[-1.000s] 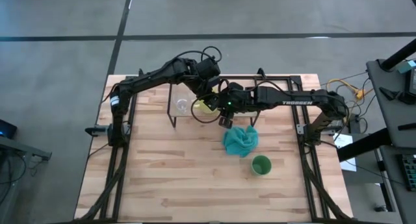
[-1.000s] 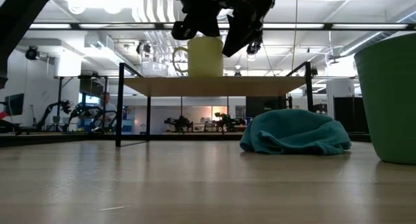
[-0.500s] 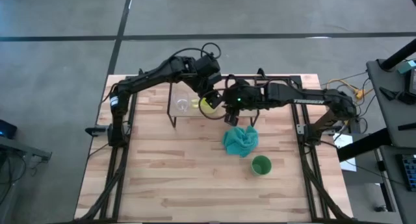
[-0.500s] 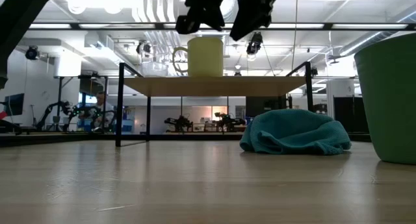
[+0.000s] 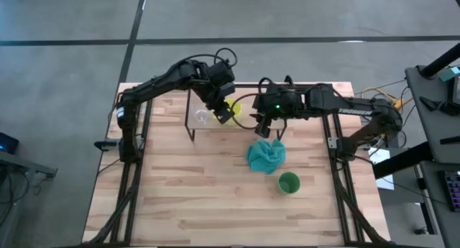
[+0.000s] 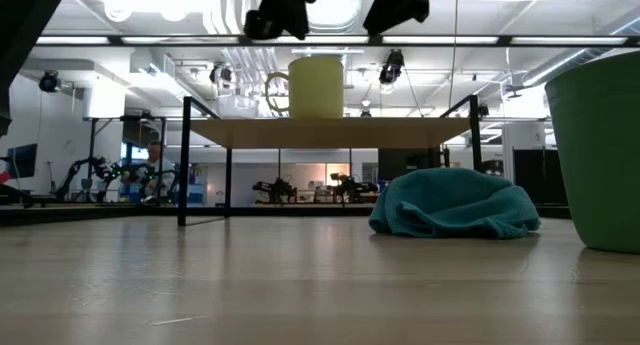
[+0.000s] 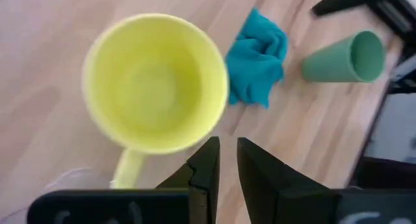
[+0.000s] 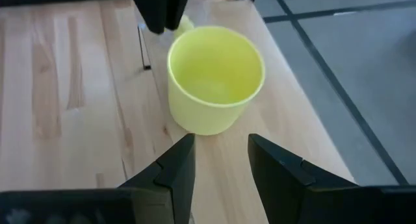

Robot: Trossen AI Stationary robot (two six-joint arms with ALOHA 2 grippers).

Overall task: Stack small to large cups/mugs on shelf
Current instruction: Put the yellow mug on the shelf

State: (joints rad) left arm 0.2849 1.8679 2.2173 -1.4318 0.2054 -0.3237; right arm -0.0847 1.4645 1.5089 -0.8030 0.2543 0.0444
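Observation:
The yellow mug (image 6: pixel 315 87) stands upright on its base on the shelf (image 6: pixel 330 132), its handle toward the small clear glass cup (image 5: pixel 202 117) standing beside it on the same plank. The green cup (image 5: pixel 288 182) stands upright on the tabletop, near its near-right part. My left gripper (image 7: pixel 227 159) hovers above the mug (image 7: pixel 156 91) on the handle side, its fingers open by a narrow gap. My right gripper (image 8: pixel 221 159) hovers open above the mug (image 8: pixel 214 78) on its other side. Neither touches it.
A crumpled teal cloth (image 5: pixel 266 154) lies on the tabletop just in front of the shelf, between it and the green cup. The shelf's thin black legs (image 6: pixel 185 160) stand on the table. Bare wood lies left of the cloth and toward the near edge.
Both grippers have risen from beside the yellow mug's rim and drawn apart, the left toward the table's left and far side, the right toward the right. The mug has stayed upright on the shelf.

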